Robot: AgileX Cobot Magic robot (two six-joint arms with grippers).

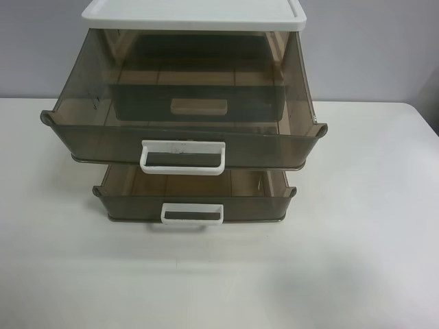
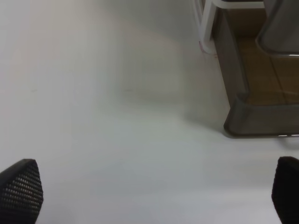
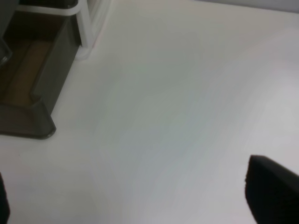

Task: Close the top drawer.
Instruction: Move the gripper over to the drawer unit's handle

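Observation:
The top drawer (image 1: pixel 103 140) is smoky-brown translucent plastic and stands pulled far out of the cabinet, toward the camera. Its wide white loop handle (image 1: pixel 182 157) has small dark scuffs. No arm or gripper shows in the exterior high view. My left gripper (image 2: pixel 154 196) is open and empty over the bare table, with the drawers' corner off to one side; a grey corner of the top drawer (image 2: pixel 282 28) shows at that view's edge. My right gripper (image 3: pixel 135 200) is open and empty over the table, beside the drawers' other side.
The cabinet has a white lid (image 1: pixel 192 15). A shallower brown drawer (image 1: pixel 137 205) with a clean white handle (image 1: pixel 192 213) below is also partly pulled out; its corner shows in both wrist views (image 3: pixel 37 116) (image 2: pixel 252 116). All stands on a white table (image 1: pixel 357 240).

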